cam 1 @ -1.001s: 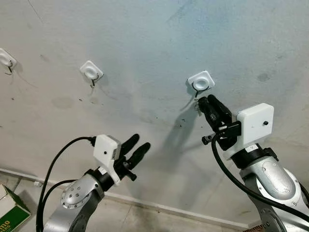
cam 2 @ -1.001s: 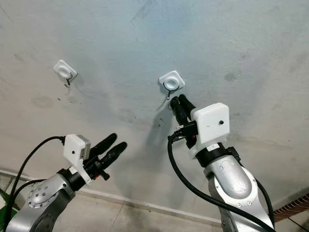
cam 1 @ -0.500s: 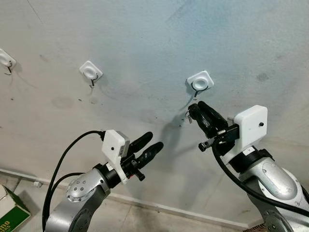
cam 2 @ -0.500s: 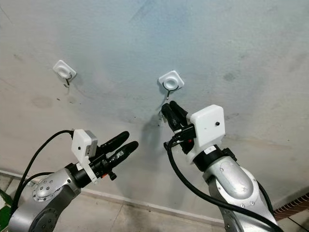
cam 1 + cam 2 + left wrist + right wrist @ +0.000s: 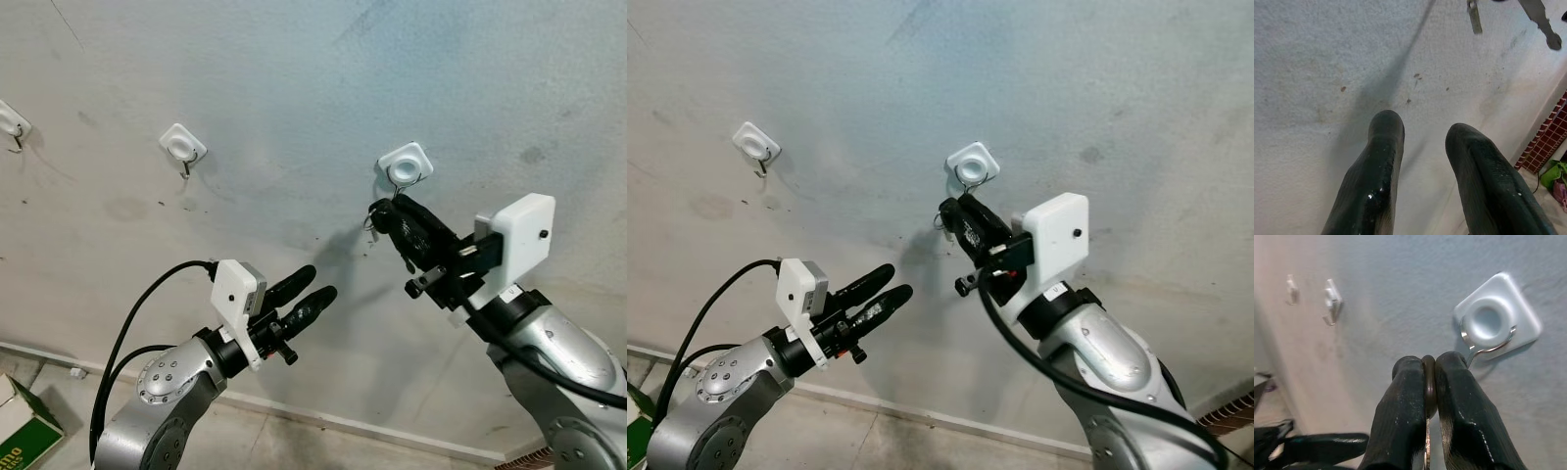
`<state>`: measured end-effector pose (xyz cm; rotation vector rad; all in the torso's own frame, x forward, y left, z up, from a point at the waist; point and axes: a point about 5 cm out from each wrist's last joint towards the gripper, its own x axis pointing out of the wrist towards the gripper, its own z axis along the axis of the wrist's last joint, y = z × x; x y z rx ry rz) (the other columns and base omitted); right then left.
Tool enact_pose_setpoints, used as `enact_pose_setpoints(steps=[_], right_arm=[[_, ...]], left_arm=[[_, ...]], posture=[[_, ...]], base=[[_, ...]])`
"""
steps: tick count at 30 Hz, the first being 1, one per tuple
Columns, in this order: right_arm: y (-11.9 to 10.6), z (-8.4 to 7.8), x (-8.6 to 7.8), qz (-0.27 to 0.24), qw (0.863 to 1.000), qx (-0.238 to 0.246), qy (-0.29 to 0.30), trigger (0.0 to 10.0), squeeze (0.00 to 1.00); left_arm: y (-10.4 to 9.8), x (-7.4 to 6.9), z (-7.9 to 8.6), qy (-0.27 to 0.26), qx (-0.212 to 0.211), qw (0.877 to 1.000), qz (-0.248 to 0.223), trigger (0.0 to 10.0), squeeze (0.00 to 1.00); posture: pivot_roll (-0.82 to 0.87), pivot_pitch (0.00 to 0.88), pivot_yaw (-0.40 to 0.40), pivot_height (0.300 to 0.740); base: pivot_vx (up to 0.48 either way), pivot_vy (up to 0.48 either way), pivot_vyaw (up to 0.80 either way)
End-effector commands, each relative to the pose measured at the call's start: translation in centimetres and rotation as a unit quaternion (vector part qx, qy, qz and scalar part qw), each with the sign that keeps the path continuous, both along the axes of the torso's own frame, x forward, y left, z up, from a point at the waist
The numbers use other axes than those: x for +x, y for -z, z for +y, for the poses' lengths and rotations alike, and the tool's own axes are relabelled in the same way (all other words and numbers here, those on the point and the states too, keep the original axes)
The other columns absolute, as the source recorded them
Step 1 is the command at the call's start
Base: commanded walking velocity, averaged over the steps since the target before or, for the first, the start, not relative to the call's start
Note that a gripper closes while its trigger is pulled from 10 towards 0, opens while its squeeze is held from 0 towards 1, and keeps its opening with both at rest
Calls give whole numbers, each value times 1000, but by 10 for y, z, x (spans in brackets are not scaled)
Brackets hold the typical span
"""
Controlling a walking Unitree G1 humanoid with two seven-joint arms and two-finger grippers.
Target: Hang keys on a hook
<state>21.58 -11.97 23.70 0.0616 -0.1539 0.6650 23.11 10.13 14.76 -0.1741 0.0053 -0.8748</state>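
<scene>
Standing close to a grey wall (image 5: 294, 78) with white hooks. Pinching the key ring (image 5: 1428, 382) tight in the right gripper (image 5: 1429, 363), just below and beside the hook (image 5: 1497, 323), not on it yet. Looking like the aiming step. Next, probably needing to lift the ring up and slip it over the wire tip, then let go. Holding the left gripper (image 5: 307, 292) low, well apart, fingers a little spread and empty.

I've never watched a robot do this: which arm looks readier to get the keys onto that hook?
The right one. The right gripper already pinches the key ring just below the white hook. The left gripper hangs lower, open and empty.
</scene>
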Motion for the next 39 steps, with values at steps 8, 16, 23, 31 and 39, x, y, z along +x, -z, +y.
enact_pose_setpoints(steps=[8,16,23,31,39], right_arm=[[11,-2,-17,27,998,-26,-44,10000,0],[5,-7,-10,13,1000,-11,-3,10000,0],[-19,-7,-1,-32,999,13,7,10000,0],[-25,-14,6,-41,999,19,30,10000,0],[-21,-13,11,-36,999,13,38,10000,0]], left_arm=[[3,2,-1,9,6,1000,3,10000,0],[1,6,-2,11,8,1000,-3,10000,0],[2,8,-2,14,8,1000,-3,10000,0],[2,10,-3,19,9,1000,-8,10000,0],[0,10,-6,38,7,999,-13,10000,0]], posture=[[-145,62,40,740],[-148,56,48,740],[-154,48,53,740],[-156,41,54,740],[-153,39,52,740]], base=[[0,0,0],[0,0,0],[0,0,0],[0,0,0],[0,0,0]])
